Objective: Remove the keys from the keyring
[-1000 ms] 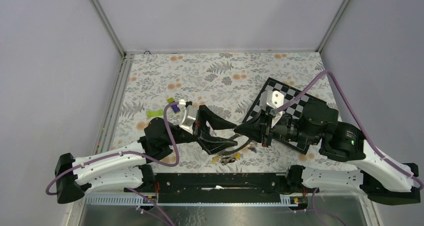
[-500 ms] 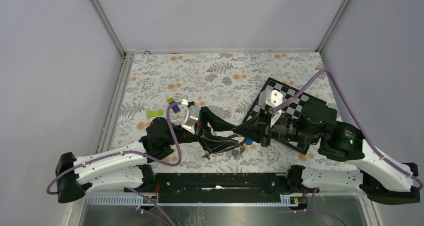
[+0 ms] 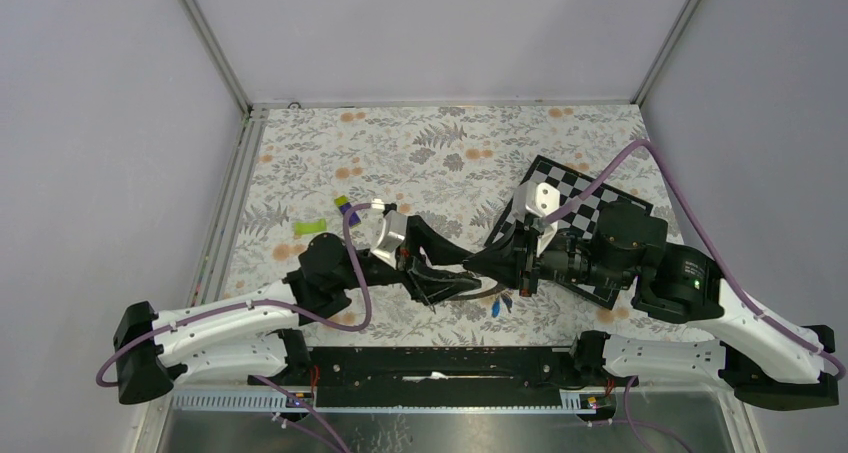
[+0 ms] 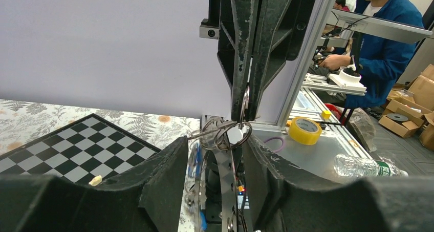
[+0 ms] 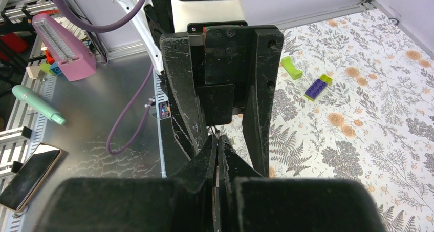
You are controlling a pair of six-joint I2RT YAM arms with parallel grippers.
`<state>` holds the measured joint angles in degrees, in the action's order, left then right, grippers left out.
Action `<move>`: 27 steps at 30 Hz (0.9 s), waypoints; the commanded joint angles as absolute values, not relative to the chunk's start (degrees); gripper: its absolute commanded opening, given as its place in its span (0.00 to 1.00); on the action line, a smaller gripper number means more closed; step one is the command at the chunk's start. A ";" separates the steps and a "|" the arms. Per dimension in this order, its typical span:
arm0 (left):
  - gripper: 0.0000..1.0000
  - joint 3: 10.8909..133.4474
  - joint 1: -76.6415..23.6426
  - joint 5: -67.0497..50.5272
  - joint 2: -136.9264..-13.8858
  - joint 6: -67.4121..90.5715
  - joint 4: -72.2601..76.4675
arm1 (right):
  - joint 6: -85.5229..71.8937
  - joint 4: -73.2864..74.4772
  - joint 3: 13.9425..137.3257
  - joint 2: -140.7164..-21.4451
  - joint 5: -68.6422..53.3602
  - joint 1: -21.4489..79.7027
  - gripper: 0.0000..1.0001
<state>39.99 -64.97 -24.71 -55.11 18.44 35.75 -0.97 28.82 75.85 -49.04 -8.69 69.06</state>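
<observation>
The keyring (image 4: 225, 178) is a flat grey band seen edge-on, hanging between my left gripper's (image 4: 216, 140) fingers with a gap on either side. Small wire rings (image 4: 221, 133) loop through its top. My right gripper (image 4: 242, 115) comes down from above, shut on one thin wire ring. A blue-headed key (image 4: 196, 159) dangles beside the band. From above, both grippers meet over the table's near middle: left (image 3: 432, 276), right (image 3: 472, 263), the keyring (image 3: 470, 286) between them, and blue keys (image 3: 498, 307) hanging just below. In the right wrist view the right gripper (image 5: 217, 140) is pressed together.
A chessboard (image 3: 585, 195) lies under the right arm. A purple-and-green block (image 3: 347, 211) and a green piece (image 3: 310, 226) lie on the floral cloth left of the left gripper. The black rail (image 3: 440, 363) runs along the near edge.
The left gripper's jaws have narrowed around the keyring and the arm has shifted slightly right. The dangling keys swung from below the left gripper to the right, under the right gripper's tip.
</observation>
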 commanded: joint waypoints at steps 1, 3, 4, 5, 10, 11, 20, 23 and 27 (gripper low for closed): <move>0.45 42.46 -65.21 -24.72 -55.14 17.84 38.44 | -1.50 23.33 75.92 -48.47 -9.51 69.16 0.00; 0.42 42.31 -65.21 -24.65 -55.02 17.99 38.94 | -1.37 23.31 75.64 -48.27 -9.27 69.12 0.00; 0.40 42.26 -65.21 -24.66 -55.06 18.01 39.20 | -1.35 23.32 75.47 -48.16 -8.99 69.10 0.00; 0.38 42.13 -65.23 -24.60 -54.96 18.09 39.52 | -1.27 23.33 75.35 -48.09 -8.77 69.15 0.00; 0.23 41.52 -65.21 -24.70 -54.55 18.32 41.14 | -1.32 23.35 74.65 -47.44 -8.33 69.11 0.00; 0.22 41.18 -65.21 -24.74 -54.36 18.43 41.88 | -1.29 23.42 74.56 -47.30 -8.20 69.16 0.00; 0.02 40.40 -65.21 -25.47 -53.38 18.63 42.71 | -0.28 23.91 73.22 -44.76 -5.83 69.10 0.00; 0.00 40.81 -65.21 -26.48 -53.45 18.68 41.93 | 1.87 23.86 72.30 -43.39 -5.67 69.11 0.00; 0.00 41.62 -65.21 -27.70 -53.41 18.55 41.03 | 2.97 23.85 71.04 -42.11 -6.05 69.17 0.00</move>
<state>39.81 -65.30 -25.67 -55.11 18.61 36.27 0.62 26.17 71.59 -44.27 -6.96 69.06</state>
